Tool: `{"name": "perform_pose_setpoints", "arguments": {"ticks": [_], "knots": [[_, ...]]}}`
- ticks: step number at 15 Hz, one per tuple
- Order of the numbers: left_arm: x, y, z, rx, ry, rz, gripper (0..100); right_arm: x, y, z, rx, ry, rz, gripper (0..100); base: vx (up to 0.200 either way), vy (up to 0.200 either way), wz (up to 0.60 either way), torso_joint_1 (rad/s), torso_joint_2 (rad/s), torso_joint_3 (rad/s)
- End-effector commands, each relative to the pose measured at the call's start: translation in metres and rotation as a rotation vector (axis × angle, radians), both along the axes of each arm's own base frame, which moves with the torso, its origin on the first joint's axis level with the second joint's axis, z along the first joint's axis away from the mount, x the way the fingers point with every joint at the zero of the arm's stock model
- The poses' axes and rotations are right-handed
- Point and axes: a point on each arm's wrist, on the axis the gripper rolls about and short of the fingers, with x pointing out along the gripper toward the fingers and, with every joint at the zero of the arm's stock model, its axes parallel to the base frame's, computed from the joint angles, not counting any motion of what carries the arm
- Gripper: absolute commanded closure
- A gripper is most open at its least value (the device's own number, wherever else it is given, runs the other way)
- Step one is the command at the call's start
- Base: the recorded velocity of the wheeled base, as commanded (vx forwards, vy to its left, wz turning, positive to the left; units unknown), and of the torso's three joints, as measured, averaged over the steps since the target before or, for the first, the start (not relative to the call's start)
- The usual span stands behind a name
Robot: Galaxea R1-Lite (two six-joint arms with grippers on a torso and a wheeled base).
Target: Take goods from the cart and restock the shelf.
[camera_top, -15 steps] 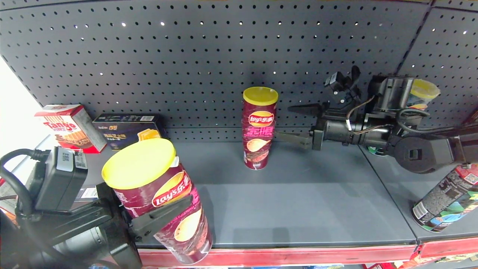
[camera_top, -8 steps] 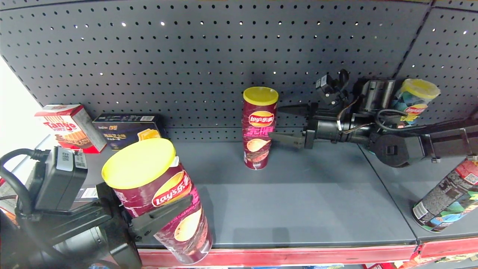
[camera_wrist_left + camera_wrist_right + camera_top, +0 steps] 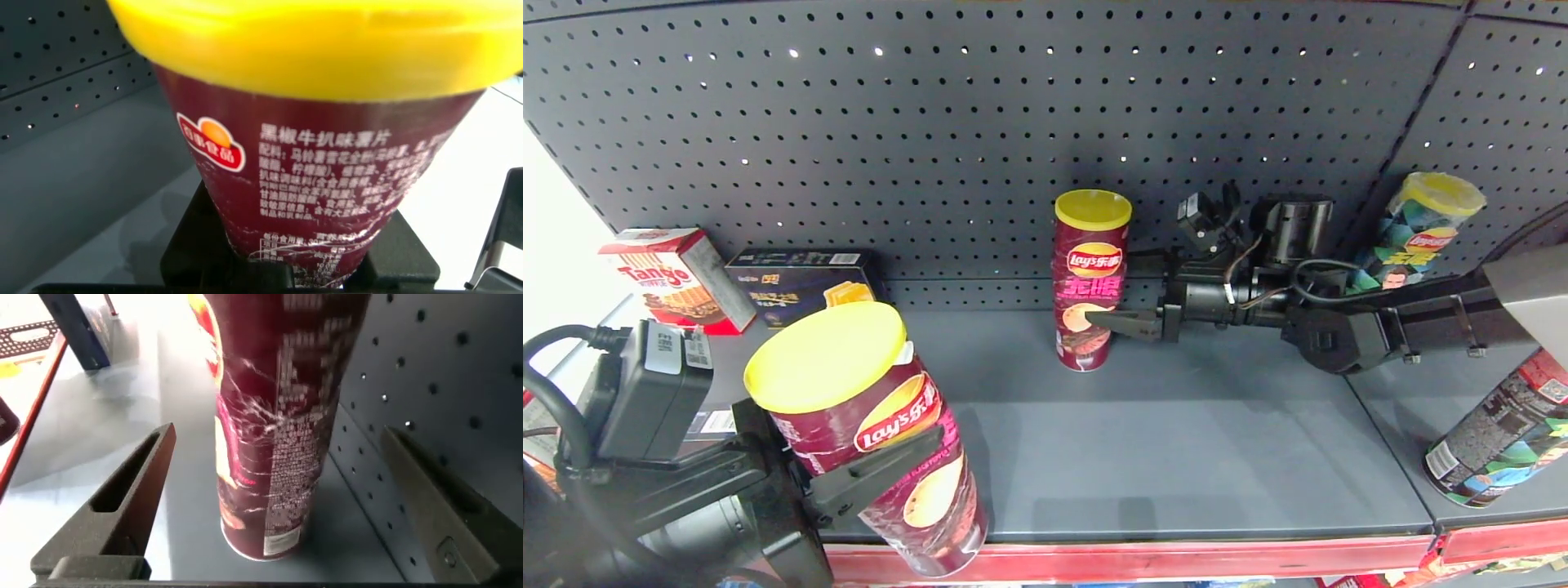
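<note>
- Right now my right claw (image 3: 1112,286) is spread wide, one finger on either side of the standing red chip can (image 3: 1091,245). The right wrist view shows a gap at both flanks.
- That can stands upright with its yellow lid on, at the back of the shelf (image 3: 1176,441), close to the pegboard (image 3: 931,122).
- My left claw (image 3: 870,469) is clamped on a second red chip can (image 3: 849,384). I hold it tilted, left of the standing can and nearer the shelf's front edge.
- Farther left of the standing can, a red wafer box (image 3: 674,278) and a dark box (image 3: 800,282) sit side by side at the back.
- Right of the standing can, a teal can (image 3: 1417,229) stands by the pegboard.
- A dark patterned can (image 3: 1494,441) leans farther right, toward the front.
</note>
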Motion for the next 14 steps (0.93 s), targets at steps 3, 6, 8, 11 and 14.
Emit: {"name": "perform_pose_setpoints", "arguments": {"ticks": [3, 6, 8, 11, 14], "knots": [[0.0, 0.001, -0.001, 0.002, 0.003, 0.009, 100, 0.012, 0.013, -0.016, -0.007, 0.022, 0.026, 0, 0.0, 0.0, 0.0, 0.0, 0.0, 0.0], [0.001, 0.003, -0.001, 0.003, 0.005, 0.019, 100, 0.018, 0.024, -0.027, -0.009, 0.032, 0.043, 0, 0.0, 0.0, 0.0, 0.0, 0.0, 0.0], [0.001, 0.003, -0.002, 0.004, 0.006, 0.021, 100, 0.021, 0.031, -0.03, -0.005, 0.036, 0.049, 0, 0.0, 0.0, 0.0, 0.0, 0.0, 0.0], [0.001, 0.003, -0.002, 0.004, 0.006, 0.021, 100, 0.022, 0.034, -0.035, -0.008, 0.046, 0.038, 100, 0.0, 0.0, 0.0, 0.0, 0.0, 0.0], [0.001, 0.004, -0.002, 0.004, 0.007, 0.022, 100, 0.02, 0.031, -0.03, -0.005, 0.039, 0.026, 100, 0.0, 0.0, 0.0, 0.0, 0.0, 0.0]]}}
